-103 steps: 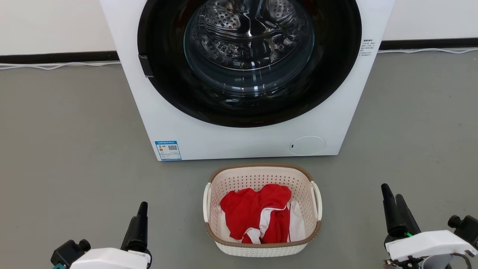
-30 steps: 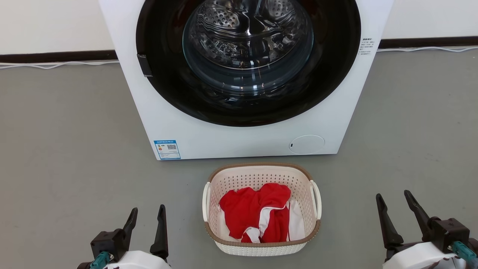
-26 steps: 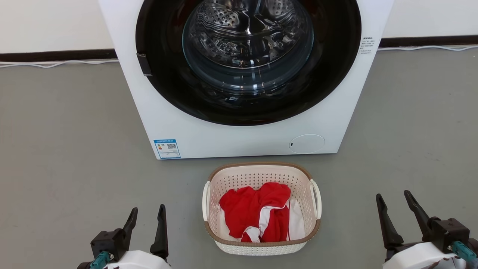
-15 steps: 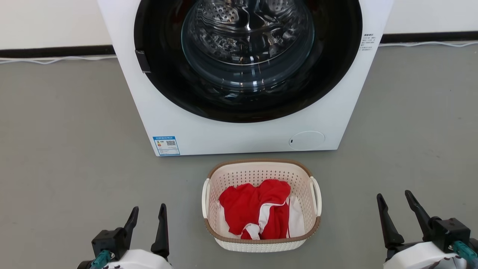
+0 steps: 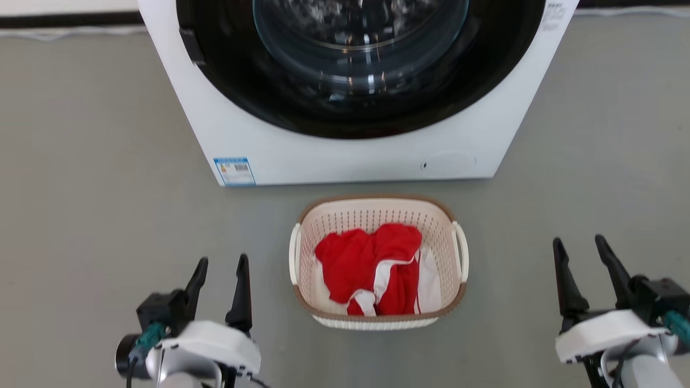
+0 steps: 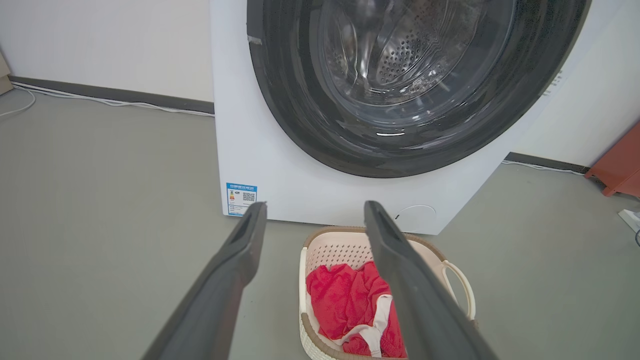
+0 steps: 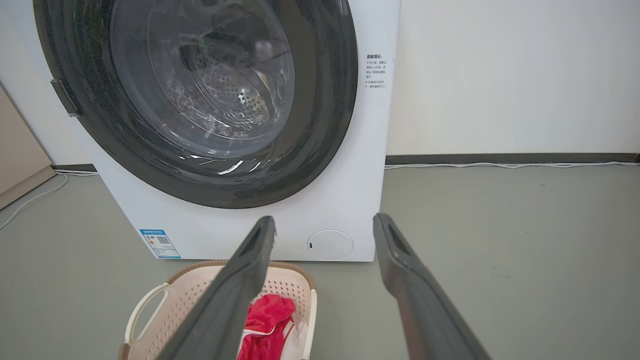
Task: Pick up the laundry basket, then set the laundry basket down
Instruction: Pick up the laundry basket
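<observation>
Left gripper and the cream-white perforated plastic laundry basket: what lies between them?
Bare grey floor, seen in the head view; the open left gripper stands apart from the basket.

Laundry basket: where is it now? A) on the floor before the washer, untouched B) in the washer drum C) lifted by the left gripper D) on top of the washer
A: the laundry basket sits on the floor before the washing machine, with the left gripper and right gripper open, clear of it.
</observation>
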Robot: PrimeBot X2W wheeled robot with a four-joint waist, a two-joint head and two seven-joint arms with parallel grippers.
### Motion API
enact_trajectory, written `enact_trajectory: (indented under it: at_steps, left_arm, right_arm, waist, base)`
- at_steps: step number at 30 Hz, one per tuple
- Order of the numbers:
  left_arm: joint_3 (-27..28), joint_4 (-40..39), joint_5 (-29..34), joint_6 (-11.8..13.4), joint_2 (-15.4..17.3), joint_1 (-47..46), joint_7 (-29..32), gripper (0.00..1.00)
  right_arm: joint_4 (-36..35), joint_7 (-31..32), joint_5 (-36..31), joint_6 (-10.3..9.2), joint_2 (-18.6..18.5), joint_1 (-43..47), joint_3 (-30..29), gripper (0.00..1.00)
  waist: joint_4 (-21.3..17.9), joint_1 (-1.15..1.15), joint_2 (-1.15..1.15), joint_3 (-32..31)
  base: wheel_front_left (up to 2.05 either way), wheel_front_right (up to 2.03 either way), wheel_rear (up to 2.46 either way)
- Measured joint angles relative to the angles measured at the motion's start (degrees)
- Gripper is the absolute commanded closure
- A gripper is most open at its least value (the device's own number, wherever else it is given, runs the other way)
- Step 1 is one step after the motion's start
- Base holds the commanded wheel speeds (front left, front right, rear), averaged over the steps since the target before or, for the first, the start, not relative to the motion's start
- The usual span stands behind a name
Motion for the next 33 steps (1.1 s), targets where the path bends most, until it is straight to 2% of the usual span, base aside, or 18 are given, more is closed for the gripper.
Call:
enact_trajectory:
  at_steps: [5, 13, 23, 33]
  left_arm:
    - [-1.9, 2.9, -0.6, 0.5, -0.1, -4.6, -0.2, 0.0]
    - [-6.4, 11.8, -2.8, 2.3, -0.2, -15.6, -0.2, 0.0]
    - [-15.0, 24.1, -10.7, 4.7, -0.4, -29.5, -0.2, 0.0]
    - [-21.9, 31.3, -17.6, 5.7, -0.5, -39.2, -0.2, 0.0]
  right_arm:
    - [3.2, -0.1, 0.0, 0.01, -0.3, -4.0, -0.3, 0.0]
    - [13.2, -0.2, 0.0, 0.01, -1.8, -13.8, 1.6, 0.0]
    - [24.8, -0.1, 1.5, 0.01, -3.9, -26.8, 6.6, 0.0]
    - [31.6, -0.1, 3.6, 0.01, -4.7, -35.3, 11.4, 0.0]
  waist:
    - [0.2, 0.0, 0.0, 3.7]
    - [0.8, 0.0, 0.0, 11.0]
    - [1.8, 0.0, 0.0, 21.8]
    - [2.0, 0.0, 0.0, 30.1]
  base:
    - [0.0, 0.0, 0.0]
    - [0.0, 0.0, 0.0]
    - [0.0, 0.0, 0.0]
    - [0.0, 0.0, 0.0]
